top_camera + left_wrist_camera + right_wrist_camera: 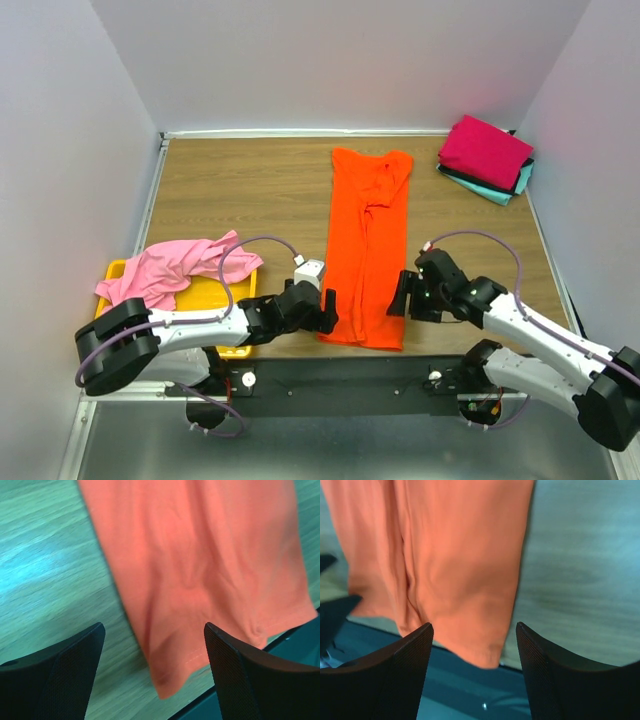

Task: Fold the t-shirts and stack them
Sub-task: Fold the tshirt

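Observation:
A bright orange t-shirt lies folded lengthwise into a long strip down the middle of the table, its hem just short of the near edge. My left gripper is open at the hem's left corner, which lies between its fingers. My right gripper is open at the hem's right corner, also between its fingers. A light pink t-shirt lies crumpled at the left. Folded magenta, dark and teal t-shirts are stacked at the far right corner.
A yellow mesh tray holds the pink shirt at the near left. The near table edge runs just under both grippers. White walls close in the table on three sides.

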You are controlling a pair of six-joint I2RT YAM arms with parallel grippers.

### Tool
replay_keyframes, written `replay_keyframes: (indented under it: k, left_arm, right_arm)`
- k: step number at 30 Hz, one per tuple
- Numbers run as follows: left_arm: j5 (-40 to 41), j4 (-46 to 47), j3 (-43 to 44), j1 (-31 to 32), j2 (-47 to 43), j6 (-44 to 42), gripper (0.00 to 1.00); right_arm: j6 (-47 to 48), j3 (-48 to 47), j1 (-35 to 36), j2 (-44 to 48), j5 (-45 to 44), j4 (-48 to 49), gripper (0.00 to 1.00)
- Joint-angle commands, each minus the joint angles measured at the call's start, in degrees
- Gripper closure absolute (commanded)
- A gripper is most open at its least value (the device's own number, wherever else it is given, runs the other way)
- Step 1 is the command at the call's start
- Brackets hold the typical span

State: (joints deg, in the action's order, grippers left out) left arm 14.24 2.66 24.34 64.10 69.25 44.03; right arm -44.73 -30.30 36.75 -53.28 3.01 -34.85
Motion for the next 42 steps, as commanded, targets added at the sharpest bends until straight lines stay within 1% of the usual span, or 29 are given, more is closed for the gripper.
replay_keyframes:
  k: [1,3,5,8,10,16,25,26,28,31,33,35,37,40,42]
  left_arm:
    - [-2.8,-6.3,1.0,-0.6,-1.9,-1.1,0.15]
    - [-3.5,-7.5,0.7,-0.6,-2.5,-1.1,0.18]
    - [-3.6,-8.0,-0.2,-0.6,-3.0,-0.4,0.23]
    - [-5.5,-7.1,-1.1,-0.6,-2.7,0.1,0.26]
    - [-6.1,-7.0,-1.2,-0.6,-2.4,0.0,0.30]
    - [-8.3,-7.0,-1.8,-0.6,-2.9,0.3,0.36]
    - [-11.1,-7.0,-3.4,-0.6,-3.7,1.4,0.42]
    - [-11.2,-7.2,-3.4,-0.6,-4.1,1.5,0.45]
    - [-11.5,-7.6,-3.5,-0.6,-4.7,1.8,0.47]
    - [-12.2,-7.5,-3.6,-0.6,-5.8,2.5,0.52]
    - [-13.3,-6.7,-4.2,-0.6,-6.7,3.1,0.58]
    - [-14.0,-4.7,-4.9,-0.6,-7.0,3.7,0.59]
    - [-16.6,-2.9,-6.0,-0.6,-6.7,4.7,0.59]
    - [-18.1,-0.3,-6.9,-0.6,-6.2,5.5,0.59]
    - [-18.7,1.6,-7.3,-0.5,-6.0,6.0,0.58]
  right_arm:
    - [-4.7,2.2,3.6,-0.2,2.4,-4.9,0.26]
    - [-6.1,3.5,5.7,-1.3,3.3,-4.9,0.27]
    - [-7.7,3.9,8.1,-1.7,3.1,-4.9,0.27]
    - [-8.5,3.9,9.5,-1.9,2.7,-5.0,0.27]
    - [-9.1,3.9,10.4,-2.6,2.4,-4.8,0.28]
    - [-10.6,3.2,13.6,-5.8,1.7,-3.4,0.35]
    - [-11.5,3.6,15.7,-8.6,0.3,-0.9,0.43]
    - [-11.4,3.6,15.7,-8.7,0.1,-0.9,0.43]
    - [-11.3,3.5,15.8,-9.0,-0.1,-0.8,0.44]
    - [-11.2,3.5,16.0,-9.0,-0.3,-0.7,0.51]
    - [-11.2,3.6,16.0,-9.0,-0.4,-0.7,0.54]
    - [-11.2,3.6,15.9,-9.0,-0.6,-0.7,0.54]
    - [-11.1,3.6,16.0,-9.1,-1.0,-0.7,0.55]
    - [-11.0,3.5,16.0,-9.2,-1.2,-0.7,0.59]
    - [-11.0,3.5,15.9,-9.2,-1.4,-0.7,0.60]
